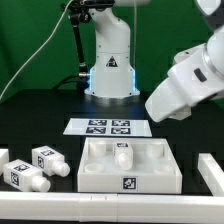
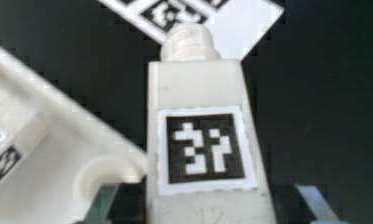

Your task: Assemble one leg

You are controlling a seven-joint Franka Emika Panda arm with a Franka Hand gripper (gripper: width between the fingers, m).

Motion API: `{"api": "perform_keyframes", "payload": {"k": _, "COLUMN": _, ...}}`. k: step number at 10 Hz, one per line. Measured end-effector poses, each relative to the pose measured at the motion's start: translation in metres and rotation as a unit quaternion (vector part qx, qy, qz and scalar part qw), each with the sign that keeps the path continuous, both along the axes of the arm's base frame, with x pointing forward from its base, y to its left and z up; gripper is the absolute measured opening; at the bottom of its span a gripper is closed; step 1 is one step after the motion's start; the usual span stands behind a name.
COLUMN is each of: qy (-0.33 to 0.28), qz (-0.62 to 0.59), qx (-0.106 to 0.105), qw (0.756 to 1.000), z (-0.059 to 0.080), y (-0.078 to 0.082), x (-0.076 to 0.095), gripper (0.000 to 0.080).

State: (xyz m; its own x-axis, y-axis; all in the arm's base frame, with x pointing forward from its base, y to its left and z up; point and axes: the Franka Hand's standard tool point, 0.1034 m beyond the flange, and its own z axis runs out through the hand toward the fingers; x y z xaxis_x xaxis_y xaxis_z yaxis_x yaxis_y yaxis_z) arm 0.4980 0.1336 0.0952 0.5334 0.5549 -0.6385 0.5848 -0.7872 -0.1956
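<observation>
In the wrist view a white leg (image 2: 201, 110) with a black-and-white tag fills the middle. Its round peg (image 2: 192, 40) points away toward the marker board (image 2: 183, 12). My gripper (image 2: 213, 205) is shut on the leg's near end, with one finger (image 2: 112, 200) on each side. In the exterior view my white hand (image 1: 185, 85) hangs above and to the right of the white tray (image 1: 95, 172); the fingers and the held leg are not clear there. Another leg (image 1: 121, 154) lies in the tray.
Two loose legs (image 1: 47, 160) (image 1: 22, 176) lie at the exterior view's left. A long white bar (image 1: 100, 207) lies along the front and another white piece (image 1: 210, 172) at the right. The marker board (image 1: 110, 127) lies behind the tray, whose rim (image 2: 41, 130) shows beside the held leg.
</observation>
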Motion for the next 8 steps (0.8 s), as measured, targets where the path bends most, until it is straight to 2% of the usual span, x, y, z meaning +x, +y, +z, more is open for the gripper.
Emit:
{"api": "perform_keyframes", "payload": {"k": 1, "qy": -0.018, "qz": -0.002, "qx": 0.007, "qw": 1.000, "z": 0.000, "y": -0.002, "x": 0.000, "gripper": 0.0287}}
{"api": "perform_keyframes", "payload": {"k": 3, "qy": -0.090, "qz": -0.015, "qx": 0.043, "qw": 0.995, "z": 0.000, "y": -0.006, "x": 0.013, "gripper": 0.0287}}
{"api": "perform_keyframes", "payload": {"k": 4, "qy": -0.098, "qz": -0.021, "qx": 0.044, "qw": 0.994, "z": 0.009, "y": -0.021, "x": 0.019, "gripper": 0.0287}}
{"api": "perform_keyframes", "payload": {"k": 5, "qy": -0.128, "qz": -0.047, "qx": 0.055, "qw": 0.989, "z": 0.024, "y": -0.032, "x": 0.034, "gripper": 0.0287}}
{"api": "perform_keyframes", "payload": {"k": 6, "qy": -0.146, "qz": -0.059, "qx": 0.059, "qw": 0.986, "z": 0.041, "y": -0.044, "x": 0.037, "gripper": 0.0287}}
{"api": "perform_keyframes", "payload": {"k": 7, "qy": -0.159, "qz": -0.055, "qx": 0.066, "qw": 0.984, "z": 0.045, "y": -0.049, "x": 0.037, "gripper": 0.0287}}
{"api": "perform_keyframes", "payload": {"k": 8, "qy": -0.197, "qz": -0.062, "qx": 0.084, "qw": 0.975, "z": 0.042, "y": -0.048, "x": 0.044, "gripper": 0.0287}}
